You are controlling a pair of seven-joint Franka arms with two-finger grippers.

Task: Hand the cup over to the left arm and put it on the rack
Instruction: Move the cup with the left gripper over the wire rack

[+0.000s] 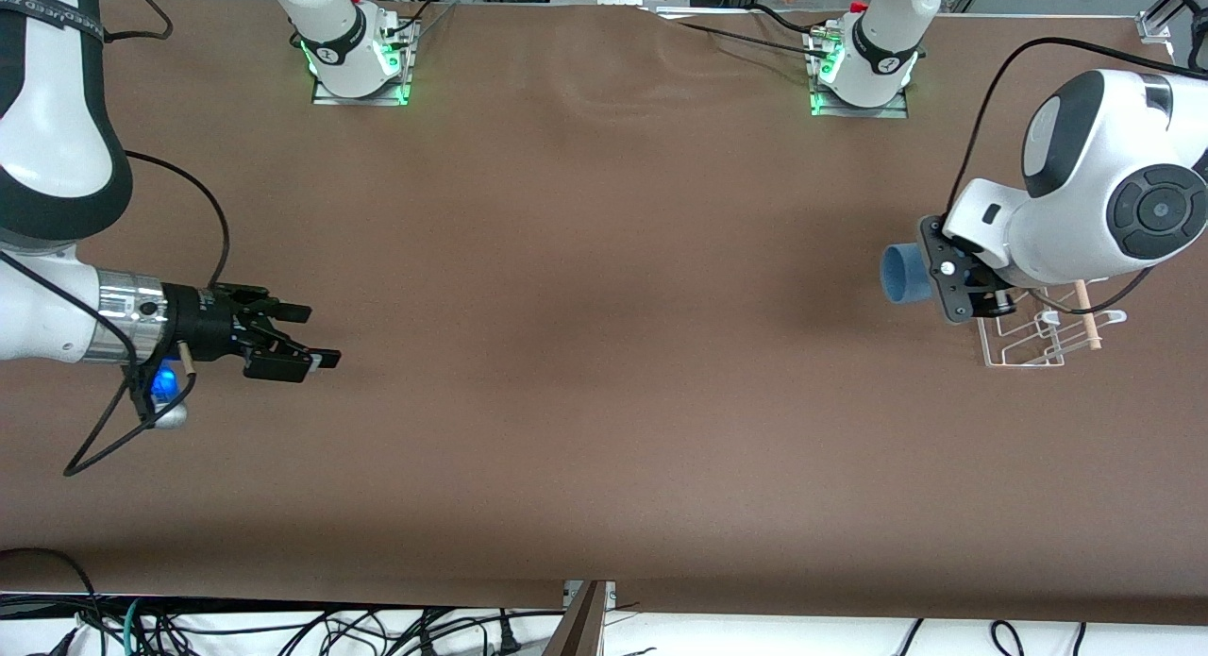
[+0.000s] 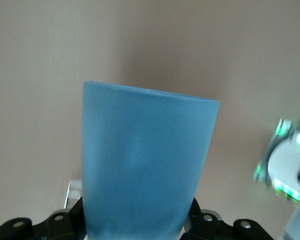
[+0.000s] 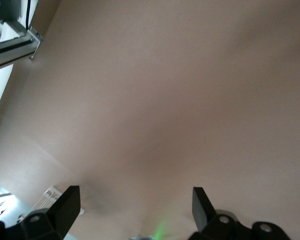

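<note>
Black-fingered and spread wide with nothing between its jaws, the right gripper is waiting over the brown table at the right arm's end. Toward the left arm's end, the left gripper is pinching the cup, a plain light-blue tumbler lying sideways in the air, just beside the white wire rack and its wooden dowel.

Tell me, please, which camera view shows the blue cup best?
The left wrist view: the cup fills the picture, held in the left gripper. The front view shows only its open end, small, beside the rack. The right wrist view shows no cup, only the open right gripper over the table.
</note>
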